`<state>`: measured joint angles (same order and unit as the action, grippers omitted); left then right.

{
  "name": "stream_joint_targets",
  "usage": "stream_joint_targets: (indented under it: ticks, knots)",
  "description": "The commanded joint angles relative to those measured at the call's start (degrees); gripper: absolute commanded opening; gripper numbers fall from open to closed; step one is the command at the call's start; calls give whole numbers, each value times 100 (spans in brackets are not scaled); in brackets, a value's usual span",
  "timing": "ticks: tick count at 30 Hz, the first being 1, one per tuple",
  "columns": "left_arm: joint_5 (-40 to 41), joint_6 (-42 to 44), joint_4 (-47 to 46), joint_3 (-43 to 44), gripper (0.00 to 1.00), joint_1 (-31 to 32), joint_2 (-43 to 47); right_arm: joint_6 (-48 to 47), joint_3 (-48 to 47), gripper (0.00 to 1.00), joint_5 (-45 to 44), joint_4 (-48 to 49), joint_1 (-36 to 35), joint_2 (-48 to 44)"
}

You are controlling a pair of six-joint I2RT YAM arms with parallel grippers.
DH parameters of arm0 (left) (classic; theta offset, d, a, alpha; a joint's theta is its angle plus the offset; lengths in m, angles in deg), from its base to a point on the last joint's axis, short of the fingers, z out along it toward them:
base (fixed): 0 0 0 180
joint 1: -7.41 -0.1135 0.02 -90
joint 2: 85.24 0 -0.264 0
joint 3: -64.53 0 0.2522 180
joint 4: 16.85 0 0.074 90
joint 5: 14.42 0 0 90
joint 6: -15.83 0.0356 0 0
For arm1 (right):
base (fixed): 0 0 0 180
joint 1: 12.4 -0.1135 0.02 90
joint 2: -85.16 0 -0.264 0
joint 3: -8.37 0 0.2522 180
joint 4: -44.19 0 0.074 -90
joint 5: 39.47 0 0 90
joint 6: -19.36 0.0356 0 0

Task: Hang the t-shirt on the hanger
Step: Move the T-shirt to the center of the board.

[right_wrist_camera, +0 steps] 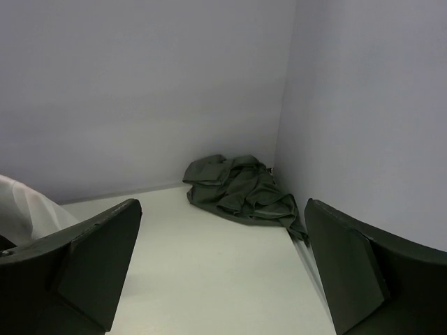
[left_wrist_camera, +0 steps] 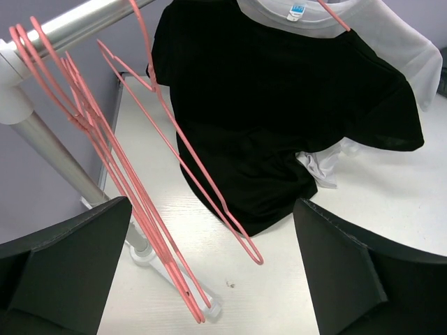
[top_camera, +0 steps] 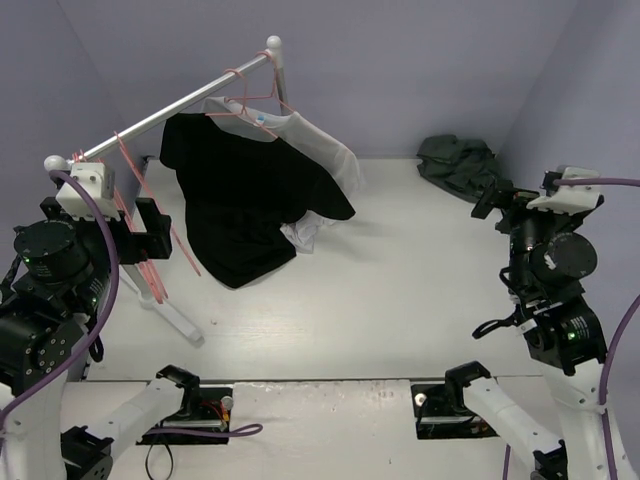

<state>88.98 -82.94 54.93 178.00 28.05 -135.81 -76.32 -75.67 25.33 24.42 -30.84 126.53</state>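
- T-shirt (right_wrist_camera: 241, 188): crumpled heap on the bench (top_camera: 400, 300), far right corner, against both walls. Not on any hanger yet.
- Handling (my guess): soft, light, limp cloth. It'll sag and bunch when lifted and won't hold a shape. No breakage risk, but folds can slip out of a shallow pinch.
- Where to grip: neck/collar or a shoulder seam is best, so the neck hole opens for the hanger. The heap hides the collar in the wrist view, so prob. pinch a top fold first, lift, then sort it out.
- Hanger (left_wrist_camera: 246, 246): thin pink wire, hung on the rail (top_camera: 170, 110) at far left with other pink ones; this one swings a bit apart from the bunch. Stiff-ish but springy, slick, and easy to snag on its neighbours.
- R tool (right_wrist_camera: 223, 279): fingers spread, holding nothing. Aimed at the t-shirt, which lies ahead of it, farther into the corner, clearly apart.
- L tool (left_wrist_camera: 216, 279): fingers spread, nothing pinched. Hanger wires sit just ahead, between the fingers' lines; can't tell if any touch.
- Black shirt (top_camera: 240, 200) already hangs on the rail, right of the L tool.
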Motion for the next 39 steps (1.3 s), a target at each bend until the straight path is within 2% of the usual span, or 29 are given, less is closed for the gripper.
stream_joint_targets:
  ticks: [1, 5, 8, 12, 15, 18, 23, 29, 39]
  knots:
    - [-8, -229, -267, -28, 97, 36, -101, 100, 180, 100, 326, 324, -11, 546]
    - [-362, -568, -276, -194, 97, 36, -156, 384, 398, 100, 934, 429, -11, 1393]
    - [-455, -720, -279, -352, 97, 36, -147, 913, 416, 100, 484, 668, 60, 2269]
    - [-540, -818, -282, -650, 97, 36, -138, 1157, 127, 100, 254, 1141, 423, 3585]
    - [-590, -905, -286, -781, 97, 36, -153, 1546, -420, 100, 51, 1298, 779, 4665]
    - [-667, -1006, -291, -878, 97, 36, -204, 1730, -1179, 90, 151, 1324, 1245, 5740]
    - [-724, -1033, -291, -1015, 97, 36, -303, 1454, -2490, 83, 314, 1321, 1630, 7341]
    - [-716, -1004, -282, -1046, 97, 36, -465, 1210, -3551, 82, 690, 1321, 2023, 8572]
    - [-717, -934, -274, -1014, 97, 36, -718, 937, -4660, 78, 1655, 1330, 2511, 9678]
